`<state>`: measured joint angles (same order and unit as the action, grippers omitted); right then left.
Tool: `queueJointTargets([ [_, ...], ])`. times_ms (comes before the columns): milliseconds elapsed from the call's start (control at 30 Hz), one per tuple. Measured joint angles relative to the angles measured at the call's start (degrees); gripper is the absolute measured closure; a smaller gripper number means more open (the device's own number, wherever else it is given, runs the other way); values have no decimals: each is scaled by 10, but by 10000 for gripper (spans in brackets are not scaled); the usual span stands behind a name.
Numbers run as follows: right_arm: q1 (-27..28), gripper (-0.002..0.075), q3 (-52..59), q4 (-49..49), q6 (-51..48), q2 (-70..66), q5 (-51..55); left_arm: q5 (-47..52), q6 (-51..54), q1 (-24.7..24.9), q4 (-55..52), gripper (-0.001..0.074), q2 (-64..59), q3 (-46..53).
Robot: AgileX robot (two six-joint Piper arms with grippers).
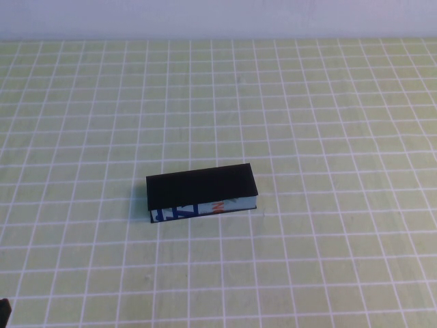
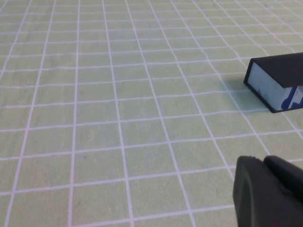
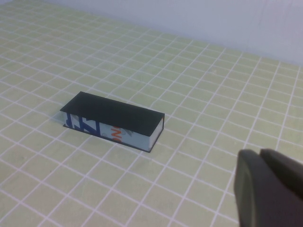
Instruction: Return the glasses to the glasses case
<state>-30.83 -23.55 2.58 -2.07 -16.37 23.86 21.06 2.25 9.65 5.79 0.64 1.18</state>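
Note:
The glasses case [image 1: 201,190] lies closed near the middle of the green checked table, black top up, its white-blue printed edge with red lettering facing me. It also shows in the left wrist view [image 2: 277,80] and in the right wrist view [image 3: 113,120]. The glasses are not in view. My left gripper [image 2: 262,161] is shut and empty, low over the table, well to the left of the case; only a dark corner of it shows at the bottom left of the high view [image 1: 3,313]. My right gripper [image 3: 259,155] is shut and empty, off to the right of the case.
The table [image 1: 328,123] is a green mat with a white grid. A pale wall [image 1: 218,17] runs along its far edge. Nothing else lies on the mat.

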Motion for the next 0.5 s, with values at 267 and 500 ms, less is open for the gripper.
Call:
queueJointTargets([
  [267,0,743,0,0,0,0,0,0,0,0,1,738,0,0],
  [500,23,743,0,-13,0,28,0,0,0,0,1,738,0,0],
])
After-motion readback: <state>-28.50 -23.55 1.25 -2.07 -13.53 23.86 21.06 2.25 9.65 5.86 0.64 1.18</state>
